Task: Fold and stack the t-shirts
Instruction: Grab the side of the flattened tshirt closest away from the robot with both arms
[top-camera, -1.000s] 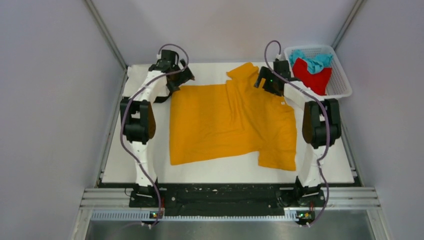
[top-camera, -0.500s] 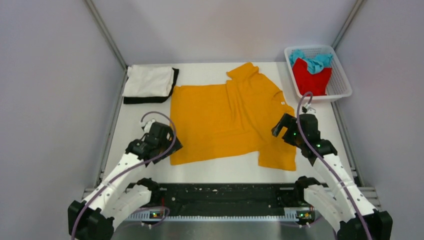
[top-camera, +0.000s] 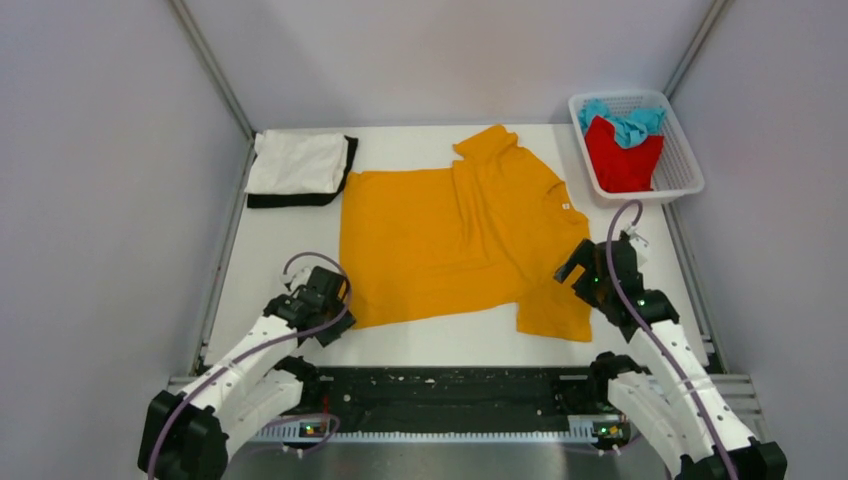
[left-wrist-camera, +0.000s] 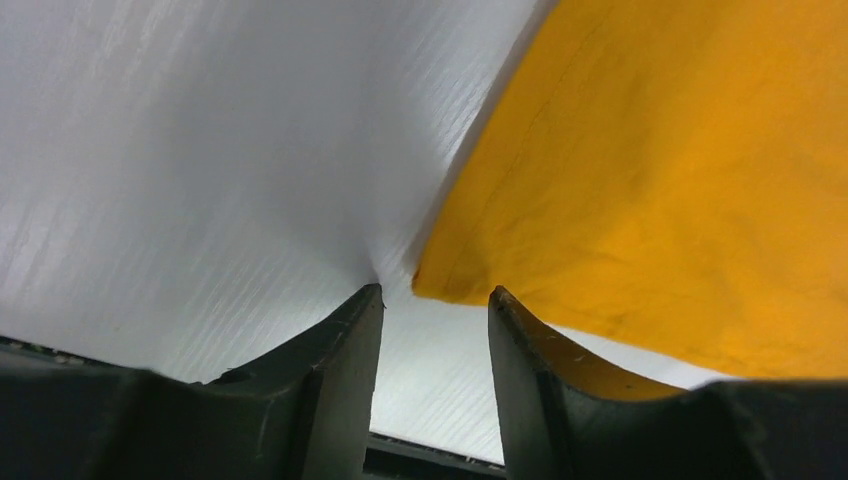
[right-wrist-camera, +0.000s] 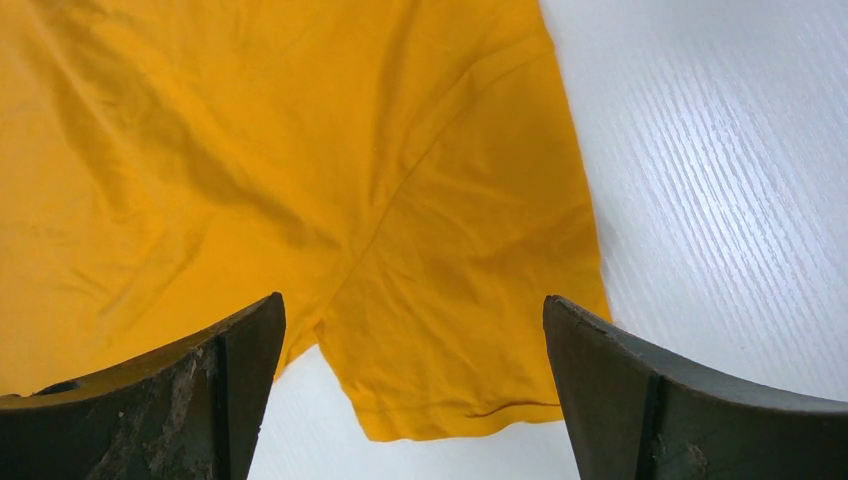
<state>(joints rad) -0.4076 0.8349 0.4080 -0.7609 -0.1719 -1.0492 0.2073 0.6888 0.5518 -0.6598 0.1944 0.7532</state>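
The white table (top-camera: 268, 250) fills the middle of the overhead view. Spread flat across its centre lies the orange-yellow t-shirt (top-camera: 450, 245), one sleeve toward the top and the other at lower right. A mesh basket (top-camera: 688, 172) sits at upper right, with the red t-shirt (top-camera: 622, 158) and the teal t-shirt (top-camera: 628, 122) bunched inside. At upper left, the white t-shirt (top-camera: 298, 160) lies folded on the black t-shirt (top-camera: 290, 201). The right gripper (right-wrist-camera: 415, 310) is spread wide above the lower-right sleeve, grasping nothing. The left gripper (left-wrist-camera: 432, 300), parted narrowly and empty, sits at the orange-yellow shirt's lower-left corner.
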